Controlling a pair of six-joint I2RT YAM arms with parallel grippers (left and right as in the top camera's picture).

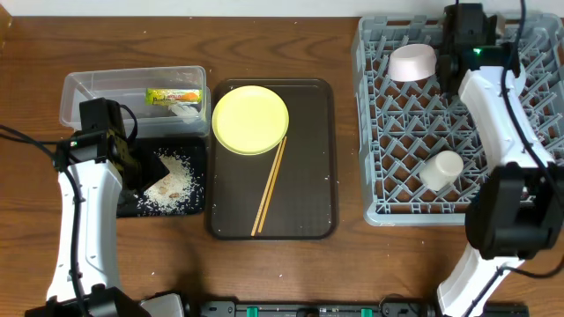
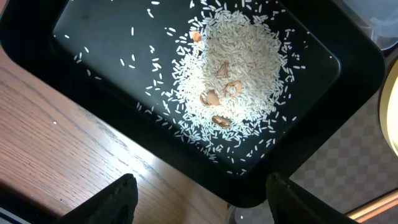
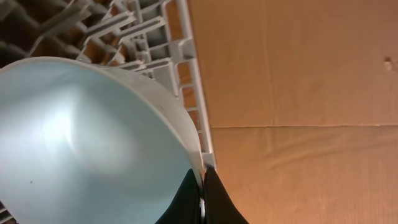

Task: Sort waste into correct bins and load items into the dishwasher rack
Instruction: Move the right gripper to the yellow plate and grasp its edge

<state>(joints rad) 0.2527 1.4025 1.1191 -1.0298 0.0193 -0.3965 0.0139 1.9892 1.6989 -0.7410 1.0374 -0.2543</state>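
1. Left gripper: released. Its fingers are wide apart with nothing between them. I hover over the black tray, which sits just left of the brown serving tray, along its near half.
2. Rice is heaped in the black tray with strays scattered round it. A few tan bits are mixed in, can't tell what. The wrist view cuts off the black tray's far-left corner, and from above my left arm covers its left part.
3. Right gripper: clenched on the rim of the bowl, thin wall pinched between my fingertips.
4. The bowl is tipped up in the dishwasher rack, which is right of the serving tray. It sits in the rack's far-right part. It reads pale blue at the wrist and whitish from above. The wrist frame cuts it off at left and bottom, and from above my gripper hides most of it.
5. Cup lies on its side in the rack, nearer to the serving tray than the bowl and level with the serving tray's middle. My right arm hides much of the rack's right side.
6. Yellow plate is on the serving tray's far-left part.
7. Chopsticks lie side by side on the serving tray, slanting from the plate toward the near edge. Can't tell if their far tips touch the plate or go under it.
8. Clear tub is left of the serving tray's far half. The wrapper is inside, with the white scrap just beside it, hard to make out.
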